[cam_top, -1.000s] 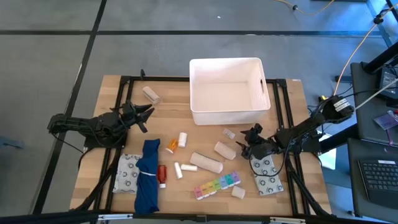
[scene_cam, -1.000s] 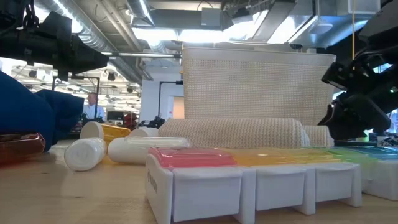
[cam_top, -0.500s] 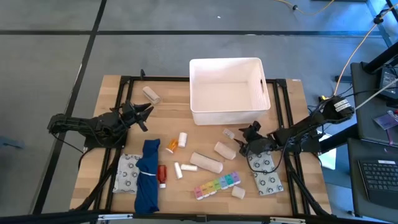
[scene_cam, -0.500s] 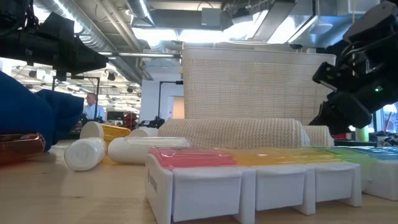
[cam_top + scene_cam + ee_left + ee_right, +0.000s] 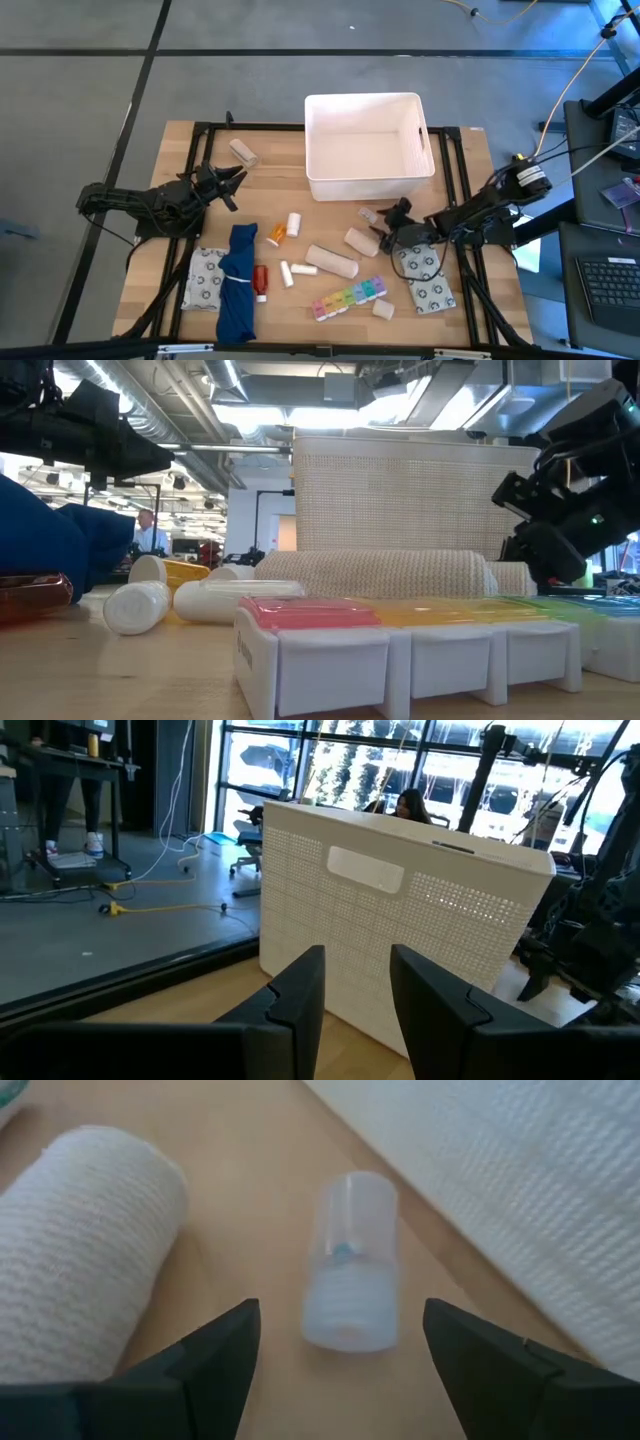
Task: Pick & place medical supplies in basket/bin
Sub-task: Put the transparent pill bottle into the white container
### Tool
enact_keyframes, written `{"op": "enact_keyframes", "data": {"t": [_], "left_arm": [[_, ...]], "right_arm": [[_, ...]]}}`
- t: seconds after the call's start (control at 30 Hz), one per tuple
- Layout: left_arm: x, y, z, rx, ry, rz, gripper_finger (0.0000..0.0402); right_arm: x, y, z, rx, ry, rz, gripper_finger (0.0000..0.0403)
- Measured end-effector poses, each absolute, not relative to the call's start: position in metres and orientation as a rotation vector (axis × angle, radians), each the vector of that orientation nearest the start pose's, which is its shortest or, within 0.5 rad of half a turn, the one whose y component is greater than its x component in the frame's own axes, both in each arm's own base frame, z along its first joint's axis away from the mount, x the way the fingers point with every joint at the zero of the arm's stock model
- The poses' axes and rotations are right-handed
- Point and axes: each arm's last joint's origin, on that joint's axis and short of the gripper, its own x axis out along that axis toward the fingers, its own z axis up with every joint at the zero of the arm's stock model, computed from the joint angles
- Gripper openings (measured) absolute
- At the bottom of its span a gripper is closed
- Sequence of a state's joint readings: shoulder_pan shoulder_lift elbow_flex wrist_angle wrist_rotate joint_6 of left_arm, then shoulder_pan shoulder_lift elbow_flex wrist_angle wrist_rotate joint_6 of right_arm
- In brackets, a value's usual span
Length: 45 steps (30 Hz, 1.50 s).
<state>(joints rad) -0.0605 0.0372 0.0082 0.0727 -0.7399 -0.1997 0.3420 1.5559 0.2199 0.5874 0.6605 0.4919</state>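
Observation:
My right gripper [image 5: 387, 224] hangs open just above the table, in front of the white bin [image 5: 368, 145]. In the right wrist view its open gripper [image 5: 340, 1342] faces a small clear vial [image 5: 350, 1260] that lies on its side on the wood, with a fingertip to either side and short of it. A gauze roll [image 5: 80, 1240] lies beside the vial. My left gripper [image 5: 234, 184] waits open at the table's left, clear of everything. The rainbow pill organizer [image 5: 349, 297], a long gauze roll [image 5: 331, 260] and the pill bottles [image 5: 293, 223] lie untouched.
A blue cloth bundle [image 5: 238, 280] lies near the front left with a red tube [image 5: 260, 280] beside it. Grey-patterned packets [image 5: 425, 275] lie at front left [image 5: 205, 279] and under the right arm. Another gauze roll [image 5: 243, 152] lies left of the bin. The bin's wall [image 5: 520, 1200] stands close beside the vial.
My right gripper has moved toward the table's left and a little toward the far edge, closing in on the clear vial in front of the bin. It has stayed open. Nothing on the table has shifted.

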Motion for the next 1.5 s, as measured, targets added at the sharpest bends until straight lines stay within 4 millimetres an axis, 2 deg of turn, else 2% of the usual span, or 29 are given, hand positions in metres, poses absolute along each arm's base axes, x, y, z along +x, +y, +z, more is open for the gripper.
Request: {"op": "enact_keyframes", "data": {"t": [0.23, 0.43, 0.87, 1.07, 1.3, 1.4, 1.5], "left_arm": [[0.093, 0.014, 0.17, -0.208, -0.109, 0.673, 0.0111], [0.093, 0.014, 0.17, -0.208, -0.108, 0.674, 0.0111], [0.093, 0.014, 0.17, -0.207, -0.108, 0.674, 0.0111], [0.093, 0.014, 0.17, -0.207, -0.108, 0.673, 0.0111], [0.093, 0.014, 0.17, -0.207, -0.108, 0.673, 0.0111], [0.093, 0.014, 0.17, -0.207, -0.108, 0.673, 0.0111], [0.093, 0.014, 0.17, -0.206, -0.108, 0.673, 0.0111]], "right_arm": [[0.2, 0.052, 0.074, 0.105, 0.571, -0.455, 0.027], [0.209, 0.056, 0.073, 0.102, 0.571, -0.454, 0.0226], [0.21, 0.056, 0.073, 0.096, 0.571, -0.461, 0.0142], [0.214, 0.057, 0.077, 0.102, 0.556, -0.46, 0.0138], [0.223, 0.06, 0.106, 0.172, 0.442, -0.436, 0.0138], [0.229, 0.063, 0.132, 0.231, 0.348, -0.4, 0.0139], [0.232, 0.064, 0.165, 0.266, 0.24, -0.354, 0.014]]}}
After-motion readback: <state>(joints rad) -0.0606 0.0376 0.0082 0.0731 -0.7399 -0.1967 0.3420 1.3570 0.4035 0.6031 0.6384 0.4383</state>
